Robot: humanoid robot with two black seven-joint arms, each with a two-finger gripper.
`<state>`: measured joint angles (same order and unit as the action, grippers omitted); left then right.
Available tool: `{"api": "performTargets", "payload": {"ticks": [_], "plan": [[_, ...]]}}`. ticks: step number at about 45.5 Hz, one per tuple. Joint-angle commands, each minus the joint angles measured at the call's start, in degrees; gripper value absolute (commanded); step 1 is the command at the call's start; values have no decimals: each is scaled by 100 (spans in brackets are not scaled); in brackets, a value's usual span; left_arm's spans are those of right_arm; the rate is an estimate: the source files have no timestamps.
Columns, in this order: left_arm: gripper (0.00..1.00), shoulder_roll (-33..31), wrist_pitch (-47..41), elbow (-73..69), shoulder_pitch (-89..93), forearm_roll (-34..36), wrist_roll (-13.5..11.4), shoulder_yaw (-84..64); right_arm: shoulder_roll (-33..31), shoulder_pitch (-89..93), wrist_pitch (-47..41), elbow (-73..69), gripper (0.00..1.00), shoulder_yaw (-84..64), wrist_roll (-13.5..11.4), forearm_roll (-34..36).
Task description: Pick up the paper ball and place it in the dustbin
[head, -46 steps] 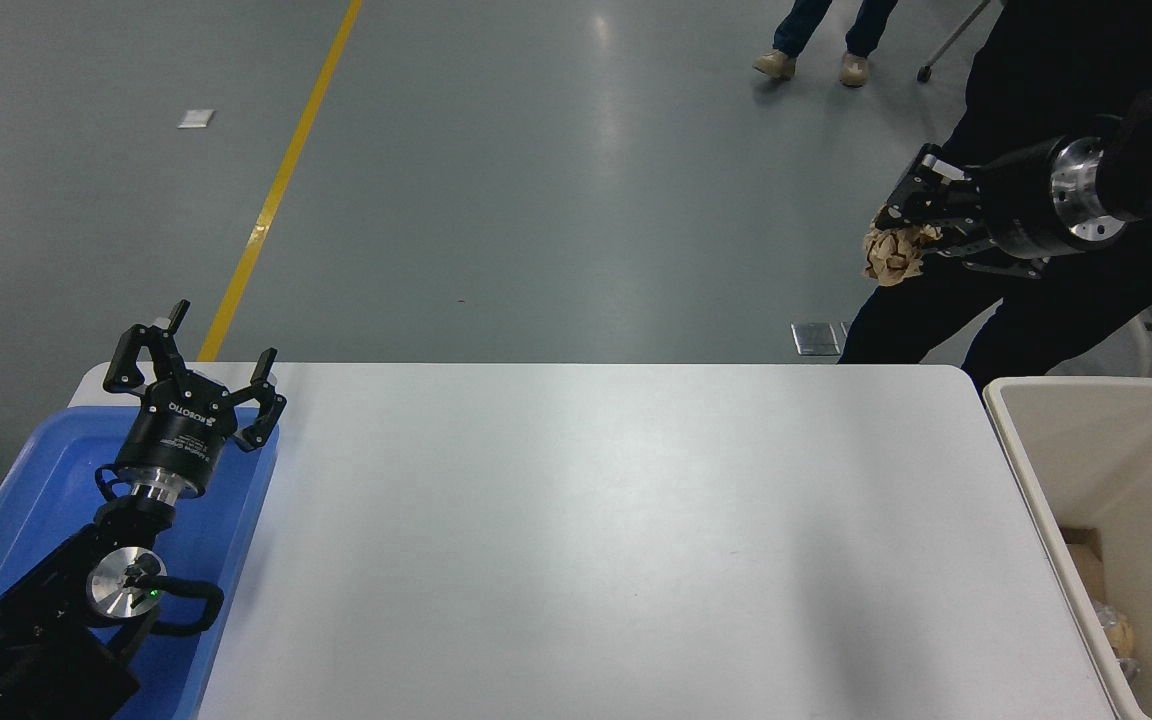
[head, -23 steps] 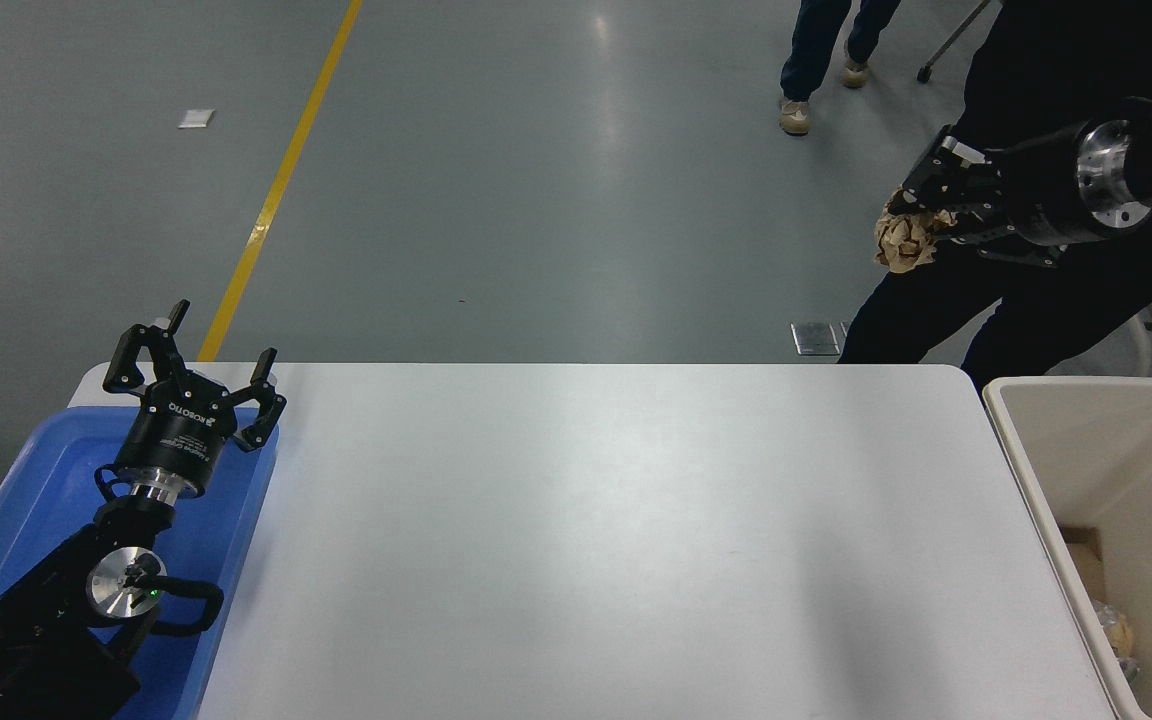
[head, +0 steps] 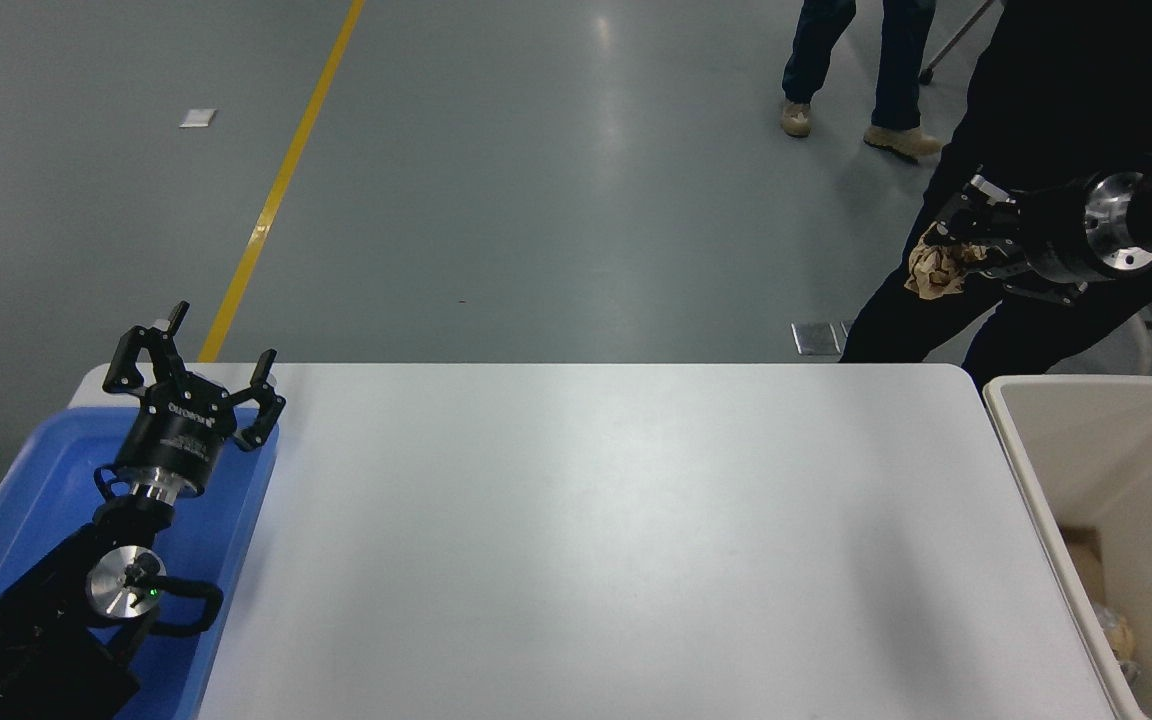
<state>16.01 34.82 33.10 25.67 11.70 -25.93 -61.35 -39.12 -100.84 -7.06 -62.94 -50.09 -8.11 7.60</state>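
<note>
My right gripper (head: 948,252) is raised high at the upper right, beyond the table's far right corner, shut on the tan-brown crumpled paper ball (head: 936,270). The ball hangs in front of a person's dark trousers. The cream-beige dustbin (head: 1031,470) stands at the table's right edge, below and to the right of the ball; some crumpled paper lies in its bottom. My left gripper (head: 194,358) is parked open at the lower left above the blue tray, with nothing between its fingers.
A shallow blue tray (head: 26,500) sits at the table's left end under the left arm. A person in black (head: 1036,80) stands at the far right corner, behind my right arm. Another person's legs (head: 861,70) show at the top.
My right gripper has carried the paper ball to the right and a little downward, drawing closer to above the dustbin. The person at the top has stepped. The left arm has not moved.
</note>
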Motion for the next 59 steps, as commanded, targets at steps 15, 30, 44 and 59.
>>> {"api": "performTargets", "payload": {"ticks": [15, 30, 44, 59], "plan": [[98, -1, -2, 3, 0, -1, 0, 0, 72, 2946, 522, 3322, 0, 333, -15, 584], [98, -1, 7, 4, 0, -1, 0, 0, 467, 4556, 601, 4624, 0, 1106, -15, 602], [98, -1, 7, 4, 0, -1, 0, 0, 766, 5434, 724, 5054, 0, 1387, -24, 611], [98, -1, 7, 4, 0, -1, -9, 0, 775, 5593, 724, 5108, 0, 1625, -15, 611]]}}
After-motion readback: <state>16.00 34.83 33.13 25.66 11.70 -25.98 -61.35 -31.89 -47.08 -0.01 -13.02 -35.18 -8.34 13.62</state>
